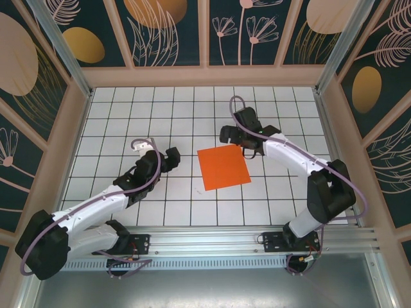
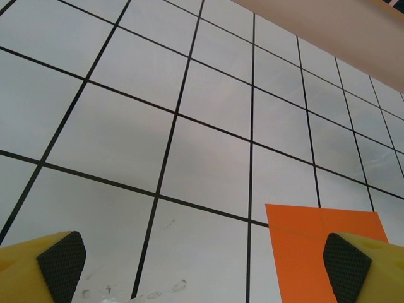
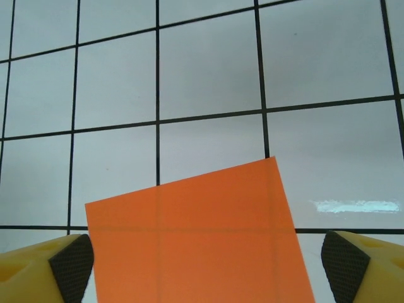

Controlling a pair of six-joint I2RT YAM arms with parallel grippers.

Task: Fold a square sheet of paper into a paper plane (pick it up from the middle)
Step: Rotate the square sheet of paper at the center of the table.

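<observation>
The square sheet of paper (image 1: 223,167), bright orange, lies flat and unfolded on the white grid table (image 1: 128,115) near its middle; it is a plain square, not a paper plane. My right gripper (image 1: 232,142) hovers at the sheet's far right corner, open, with nothing held. In the right wrist view the sheet (image 3: 196,240) spreads between the wide-apart fingertips (image 3: 72,265) of that gripper (image 3: 208,265), and grid lines show through it. My left gripper (image 1: 172,158) stands open to the left of the sheet. Its wrist view shows the gripper (image 2: 202,265) over bare tile, with the sheet's corner (image 2: 303,252) by the right pad.
Pink-framed floral wall panels (image 1: 205,74) enclose the table at the back and on both sides. An aluminium rail (image 1: 212,247) runs along the near edge by the arm bases. Faint smudges (image 2: 158,293) mark the tile beside the sheet.
</observation>
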